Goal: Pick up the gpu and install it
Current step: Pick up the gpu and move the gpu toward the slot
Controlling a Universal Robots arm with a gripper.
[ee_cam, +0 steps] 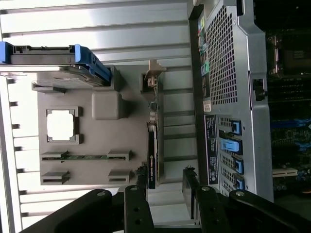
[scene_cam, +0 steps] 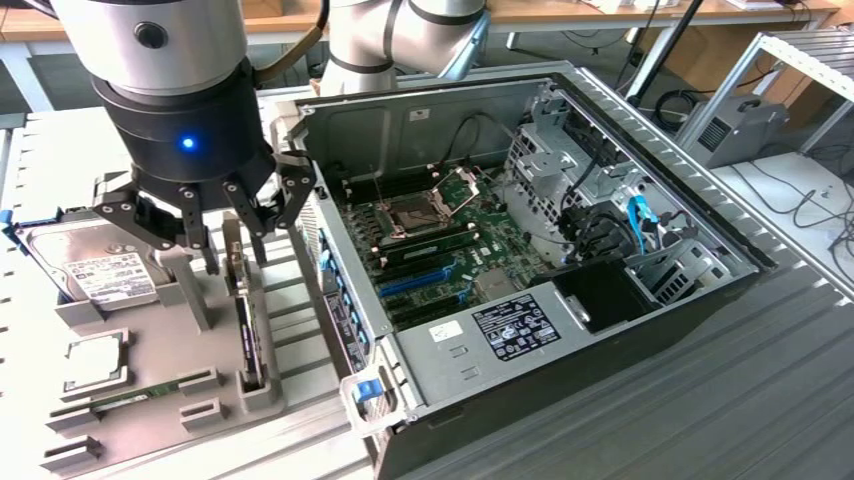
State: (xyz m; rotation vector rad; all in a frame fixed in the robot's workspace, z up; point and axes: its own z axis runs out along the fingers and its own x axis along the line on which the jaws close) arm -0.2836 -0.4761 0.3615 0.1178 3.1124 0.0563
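The silver-and-black arm [scene_cam: 160,45] stands at the exterior view's left, wrist pointing straight down, a blue light [scene_cam: 188,143] glowing on its black collar. Its gripper [scene_cam: 230,252] hangs with jaws partly open, black fingers [ee_cam: 137,208] apart

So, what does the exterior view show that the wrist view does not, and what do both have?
Exterior view: the arm's dark body with a blue light, and the labelled power supply inside the open case. Wrist view: the case's perforated outer panel. Both: the open gripper above the gpu, which stands on edge in the grey holder, beside the hard drive.
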